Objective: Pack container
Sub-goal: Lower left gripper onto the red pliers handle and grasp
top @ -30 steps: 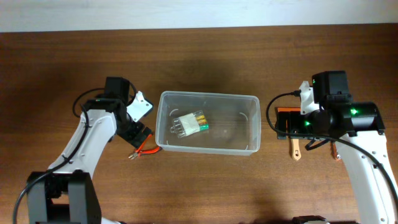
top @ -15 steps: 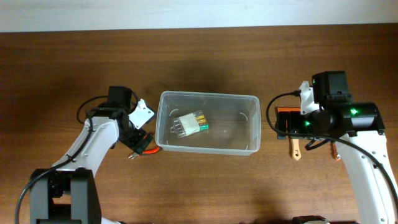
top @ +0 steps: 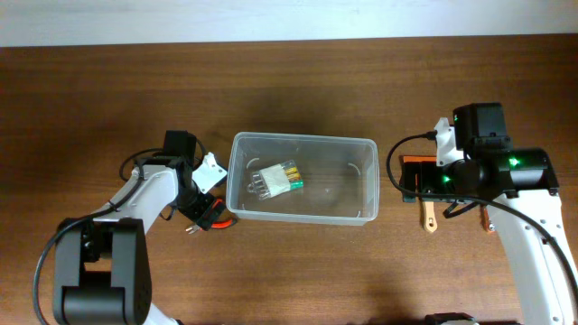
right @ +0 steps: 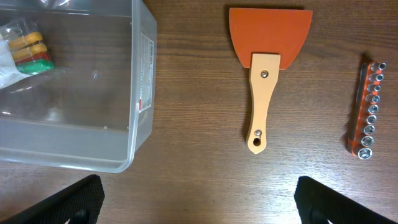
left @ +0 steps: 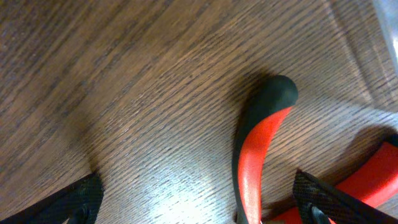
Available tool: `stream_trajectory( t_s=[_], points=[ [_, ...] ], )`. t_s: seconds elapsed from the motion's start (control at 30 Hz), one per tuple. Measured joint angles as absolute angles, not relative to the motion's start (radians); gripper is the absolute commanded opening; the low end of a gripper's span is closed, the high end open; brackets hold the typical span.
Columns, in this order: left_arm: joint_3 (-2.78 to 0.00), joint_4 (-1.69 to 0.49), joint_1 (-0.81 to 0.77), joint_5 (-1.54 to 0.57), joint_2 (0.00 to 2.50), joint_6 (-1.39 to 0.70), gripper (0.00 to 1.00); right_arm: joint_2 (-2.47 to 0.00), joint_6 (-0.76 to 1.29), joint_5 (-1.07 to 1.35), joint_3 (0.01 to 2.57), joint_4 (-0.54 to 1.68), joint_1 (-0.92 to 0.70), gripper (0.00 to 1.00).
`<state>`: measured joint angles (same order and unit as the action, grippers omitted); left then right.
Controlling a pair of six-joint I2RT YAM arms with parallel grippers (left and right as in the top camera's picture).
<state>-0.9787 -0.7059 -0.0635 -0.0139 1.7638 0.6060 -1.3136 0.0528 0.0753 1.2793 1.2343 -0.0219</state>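
The clear plastic container [top: 303,136] stands mid-table and holds a small pack of coloured bits [top: 278,181]. Red-and-black-handled pliers [top: 206,221] lie on the wood just left of its front left corner. My left gripper [top: 204,211] is low over them and open. In the left wrist view, its fingers [left: 199,208] straddle one pliers handle [left: 254,155] without closing on it. My right gripper [right: 199,200] is open and empty, above bare wood to the right of the container [right: 142,81].
An orange scraper with a wooden handle [right: 265,74] lies right of the container, also in the overhead view [top: 430,213]. An orange rail of sockets [right: 368,109] lies further right. The table's far edge meets a white wall.
My left gripper has moved right and down onto the pliers, closer to the container's corner. The right arm has not moved.
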Motion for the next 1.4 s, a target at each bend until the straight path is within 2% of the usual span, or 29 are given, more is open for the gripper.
stream_trajectory(
  t_s=[0.2,0.37,0.43,0.73,0.8,0.93,1.1,1.4],
  points=[
    [-0.979,-0.705,-0.064,-0.02,1.765,0.612,0.59,-1.314,0.053,0.075,1.279,1.241,-0.022,0.99],
    [-0.979,-0.702,-0.064,-0.023,1.765,0.613,0.46,-1.314,0.052,0.075,1.279,1.242,-0.022,0.99],
    [-0.979,-0.702,-0.064,-0.023,1.765,0.611,0.29,-1.314,0.052,0.075,1.279,1.242,-0.022,0.99],
    [-0.979,-0.701,-0.064,-0.023,1.765,0.613,0.25,-1.314,0.052,0.075,1.279,1.242,-0.022,0.99],
    [-0.979,-0.699,-0.064,-0.023,1.765,0.613,0.21,-1.314,0.052,0.075,1.279,1.242,-0.022,0.99],
    [-0.979,-0.695,-0.064,-0.023,1.765,0.613,0.19,-1.314,0.052,0.075,1.279,1.242,-0.022,0.99],
    [-0.979,-0.694,-0.064,-0.025,1.765,0.613,0.02,-1.314,0.053,0.075,1.279,1.242,-0.022,0.99],
    [-0.993,-0.695,-0.064,-0.012,1.769,0.603,0.02,-1.314,0.052,0.075,1.279,1.242,-0.022,0.99]
  ],
)
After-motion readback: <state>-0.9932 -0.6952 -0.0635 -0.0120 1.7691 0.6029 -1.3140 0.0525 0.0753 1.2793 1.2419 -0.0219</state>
